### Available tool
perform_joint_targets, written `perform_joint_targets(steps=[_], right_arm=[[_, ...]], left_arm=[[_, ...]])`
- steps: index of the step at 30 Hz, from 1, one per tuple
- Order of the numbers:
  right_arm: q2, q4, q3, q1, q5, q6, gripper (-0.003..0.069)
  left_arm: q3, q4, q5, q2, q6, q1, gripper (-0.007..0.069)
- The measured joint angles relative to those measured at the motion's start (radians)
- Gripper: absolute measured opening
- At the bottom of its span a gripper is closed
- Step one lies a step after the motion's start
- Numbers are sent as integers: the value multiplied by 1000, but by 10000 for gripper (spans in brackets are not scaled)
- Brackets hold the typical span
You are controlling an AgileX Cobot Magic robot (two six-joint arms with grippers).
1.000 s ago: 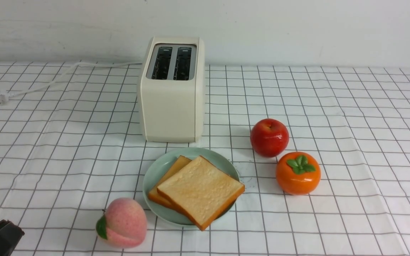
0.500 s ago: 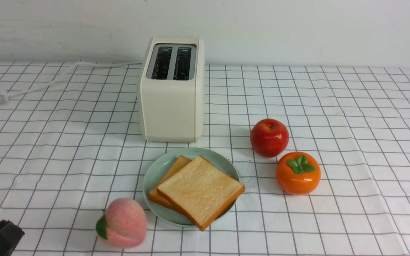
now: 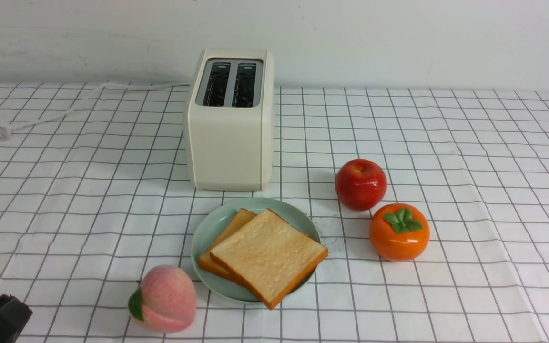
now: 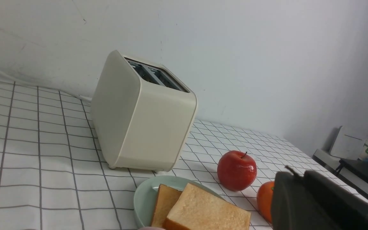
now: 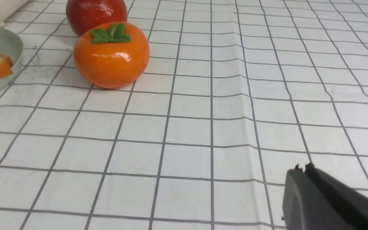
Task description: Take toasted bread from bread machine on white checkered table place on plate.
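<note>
The 2 toast slices are overlapping on the plate, apparently because 1 was laid atop the other. The toaster is standing beyond, toward 12 o'clock, its slots showing no bread. The right gripper is staying clenched; the left gripper is shut too.

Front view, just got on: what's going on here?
Nothing is being handled right now. Both slices of toasted bread lie on the green plate, one overlapping the other, and the slots of the bread machine look empty. The left end effector is at the near left corner, away from the bread. It looks as though the transfer is done.
</note>
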Motion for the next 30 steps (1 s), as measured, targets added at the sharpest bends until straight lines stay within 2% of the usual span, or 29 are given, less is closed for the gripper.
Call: perform_joint_targets(steps=[7,14,17,19,21,23,24,25,27,30], right_arm=[[0,0,0,0,0,0,-6],[0,0,0,0,0,0,-2],[0,0,0,0,0,0,-1],[0,0,0,0,0,0,0],[0,0,0,0,0,0,1],[0,0,0,0,0,0,2],[0,0,0,0,0,0,2],[0,0,0,0,0,0,3],[0,0,0,0,0,-1,5],[0,0,0,0,0,-1,10]], left_arm=[[0,0,-1,0,0,0,39],[0,-4,-68,0,0,0,39],[0,119,-49,6,-52,0,12],[-13,414,7,27,-219,0,-13],[-34,743,50,55,-478,0,-13],[-43,1006,66,72,-701,0,-13],[-44,1061,69,73,-748,0,-13],[-45,1264,89,78,-916,0,-13],[-45,1453,114,79,-1091,8,-13],[-45,1580,177,72,-1248,82,-13]])
